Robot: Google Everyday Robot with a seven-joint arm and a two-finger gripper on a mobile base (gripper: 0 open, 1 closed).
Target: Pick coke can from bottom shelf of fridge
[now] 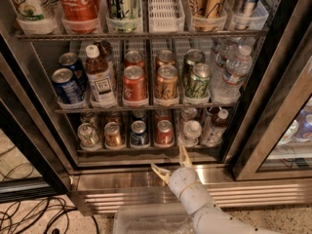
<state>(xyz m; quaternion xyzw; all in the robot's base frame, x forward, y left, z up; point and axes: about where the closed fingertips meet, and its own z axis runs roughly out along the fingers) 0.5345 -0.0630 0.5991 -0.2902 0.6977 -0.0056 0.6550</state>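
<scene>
Gripper (171, 164) hangs just below the front rail of the bottom shelf (97, 150) of the fridge (107, 182), its 2 fingers apart and empty. Coke can (164, 132) stands upright in its lane, directly above and apparently slightly left of the gripper.

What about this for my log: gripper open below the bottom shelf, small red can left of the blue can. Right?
No. The camera view shows the red can right of the blue can; the gripper is open below the bottom shelf.
</scene>
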